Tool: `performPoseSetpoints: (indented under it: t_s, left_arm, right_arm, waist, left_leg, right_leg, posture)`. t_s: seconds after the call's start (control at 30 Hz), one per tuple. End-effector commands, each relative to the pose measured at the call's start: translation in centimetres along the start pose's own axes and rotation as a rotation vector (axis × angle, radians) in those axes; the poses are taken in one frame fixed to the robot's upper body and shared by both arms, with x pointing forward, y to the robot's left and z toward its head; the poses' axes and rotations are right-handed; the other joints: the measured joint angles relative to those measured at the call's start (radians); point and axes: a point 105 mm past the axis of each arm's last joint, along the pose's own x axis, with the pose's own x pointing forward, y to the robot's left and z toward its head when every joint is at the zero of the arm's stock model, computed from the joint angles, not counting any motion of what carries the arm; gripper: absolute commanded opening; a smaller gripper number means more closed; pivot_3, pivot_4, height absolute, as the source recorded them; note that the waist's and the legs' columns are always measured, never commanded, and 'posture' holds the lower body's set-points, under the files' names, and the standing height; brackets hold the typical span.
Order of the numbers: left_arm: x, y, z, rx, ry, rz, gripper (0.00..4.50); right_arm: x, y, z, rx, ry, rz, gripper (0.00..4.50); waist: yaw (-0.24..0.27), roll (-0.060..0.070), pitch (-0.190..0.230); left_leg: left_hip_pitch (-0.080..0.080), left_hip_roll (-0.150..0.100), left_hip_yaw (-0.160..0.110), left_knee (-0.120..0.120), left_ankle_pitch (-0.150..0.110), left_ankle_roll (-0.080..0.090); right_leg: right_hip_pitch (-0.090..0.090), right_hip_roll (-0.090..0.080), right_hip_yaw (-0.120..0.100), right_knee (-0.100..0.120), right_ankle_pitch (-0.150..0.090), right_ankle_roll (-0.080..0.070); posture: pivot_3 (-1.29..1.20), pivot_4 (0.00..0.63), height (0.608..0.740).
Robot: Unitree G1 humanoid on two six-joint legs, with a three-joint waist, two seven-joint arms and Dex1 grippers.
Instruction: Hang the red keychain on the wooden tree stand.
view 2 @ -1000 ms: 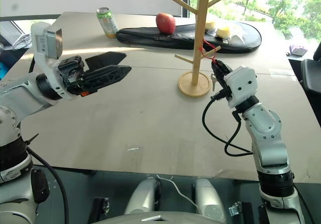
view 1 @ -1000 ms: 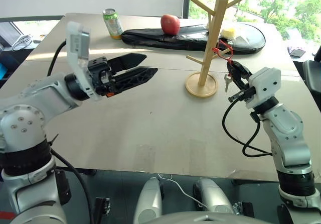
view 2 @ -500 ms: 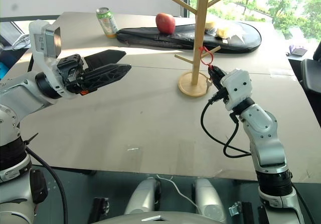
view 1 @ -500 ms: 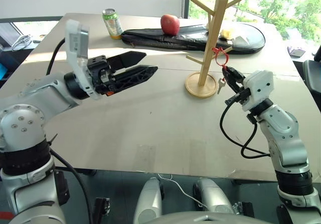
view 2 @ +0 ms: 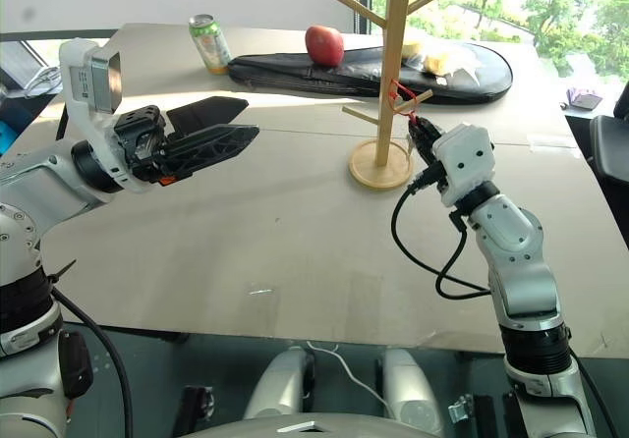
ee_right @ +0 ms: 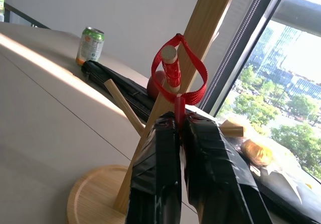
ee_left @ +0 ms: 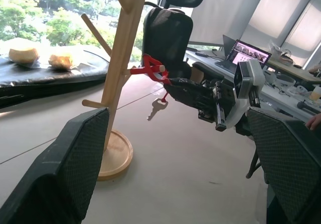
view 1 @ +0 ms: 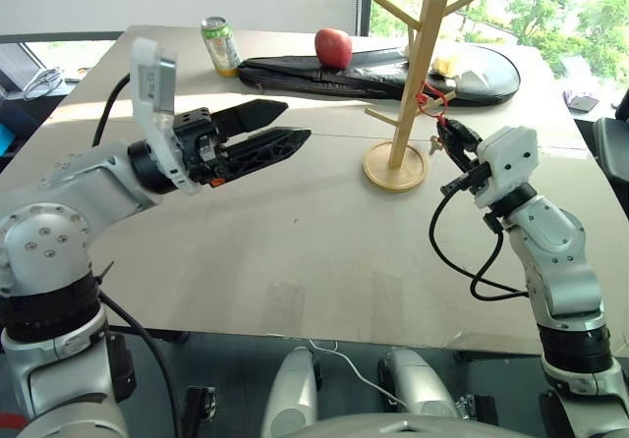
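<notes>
Gripping the small red loop keychain (ee_right: 179, 69) by its lower strap, the right gripper (view 1: 450, 140) has its two black fingers clenched on it, just beside the tall pale wooden tree stand (view 1: 414, 65). In the right wrist view the red loop is already threaded around the tip of a lower branch peg (ee_right: 169, 54), peg end poking through the loop; the little silver key (ee_left: 157, 108) dangles below, clear of the stand's round base.

Key relation: the loop sits directly ahead of and slightly above the fingertips, along the gripper's own pointing line, and the peg slopes upward and outward toward the gripper. Judgement: the loop should drop toward the pole once let go; release is not yet done.

Left gripper (view 1: 267, 132) hangs spread and empty over the beige tabletop (view 1: 295, 251), well apart from the stand; right arm is plainly the nearer.

Far edge: green drink can (view 1: 220, 45), red apple (view 1: 333, 47), long black bag (view 1: 383, 72).
</notes>
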Motion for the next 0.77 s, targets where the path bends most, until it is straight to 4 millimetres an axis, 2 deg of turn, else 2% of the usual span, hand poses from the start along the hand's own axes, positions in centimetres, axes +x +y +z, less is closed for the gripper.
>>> performPoseSetpoints:
  t_s: [0.03, 0.07, 0.17, 0.3, 0.4, 0.47, 0.6, 0.77]
  left_arm:
    - [-0.1, -0.8, 1.1, 0.069, -0.020, -0.011, 4.50]
    - [-0.1, -0.8, 1.1, 0.070, -0.020, -0.010, 4.50]
    - [-0.2, -0.8, 1.1, 0.071, -0.018, -0.008, 4.50]
    - [-0.4, -0.7, 1.1, 0.073, -0.012, 0.003, 4.50]
    - [-1.1, 0.3, 0.6, 0.085, 0.064, 0.065, 4.50]
    - [-1.8, 1.0, 0.4, 0.095, 0.113, 0.098, 4.50]
    - [-3.6, 2.6, 0.6, 0.141, 0.193, 0.141, 4.50]
    - [-4.0, 3.9, 1.0, 0.175, 0.221, 0.125, 4.50]
  right_arm:
    - [0.2, -0.2, 1.2, -0.020, -0.031, -0.004, 0.03]
    - [0.1, -0.2, 1.0, -0.018, -0.022, -0.004, 0.03]
    - [-0.1, -0.2, 0.6, -0.003, 0.000, 0.005, 1.09]
    - [-0.9, -0.1, -0.2, 0.013, 0.038, 0.037, 2.88]
    - [-2.0, 0.3, -0.6, 0.038, 0.102, 0.155, 4.39]
    - [-2.2, 0.3, 0.1, 0.092, 0.128, 0.263, 4.45]
    - [-2.2, -1.5, 3.0, 0.212, 0.181, 0.404, 4.45]
    - [-1.8, -2.3, 5.6, 0.228, 0.197, 0.463, 4.45]
  waist:
    - [0.000, 0.000, 0.000]
    - [0.000, 0.000, 0.000]
    - [0.000, 0.000, 0.000]
    - [0.000, 0.000, 0.000]
    - [0.001, 0.000, 0.000]
    - [-0.002, 0.000, 0.000]
    - [-0.007, 0.004, 0.003]
    - [0.003, 0.004, 0.003]
  left_leg:
    - [0.000, 0.000, 0.000, 0.000, 0.000, 0.000]
    - [0.000, 0.000, 0.000, 0.000, 0.000, 0.000]
    - [0.000, 0.000, 0.000, 0.000, 0.000, 0.000]
    - [0.000, 0.000, 0.000, 0.000, 0.000, 0.000]
    - [0.000, 0.000, 0.000, 0.000, 0.000, 0.000]
    - [0.000, 0.000, 0.000, 0.000, 0.000, 0.000]
    - [0.001, 0.000, 0.001, 0.000, 0.000, 0.000]
    - [0.000, 0.000, -0.001, -0.001, 0.000, 0.001]
  right_leg:
    - [0.000, 0.000, 0.000, 0.000, 0.000, 0.000]
    - [0.000, 0.000, 0.000, 0.000, 0.000, 0.000]
    - [0.000, 0.000, 0.000, 0.000, 0.000, 0.000]
    - [0.000, 0.000, 0.000, 0.000, 0.000, 0.000]
    - [0.000, 0.000, 0.000, 0.000, 0.000, 0.000]
    - [0.000, 0.000, 0.000, 0.000, 0.000, 0.000]
    - [0.000, 0.000, 0.001, 0.001, 0.000, 0.000]
    - [0.000, 0.001, -0.001, -0.002, 0.000, -0.001]
  posture:
    - [0.00, 0.150, 0.740]
    - [0.00, 0.150, 0.740]
    - [0.00, 0.150, 0.740]
    - [0.00, 0.150, 0.740]
    - [0.00, 0.150, 0.740]
    - [0.00, 0.150, 0.740]
    - [0.00, 0.150, 0.740]
    - [0.00, 0.150, 0.740]
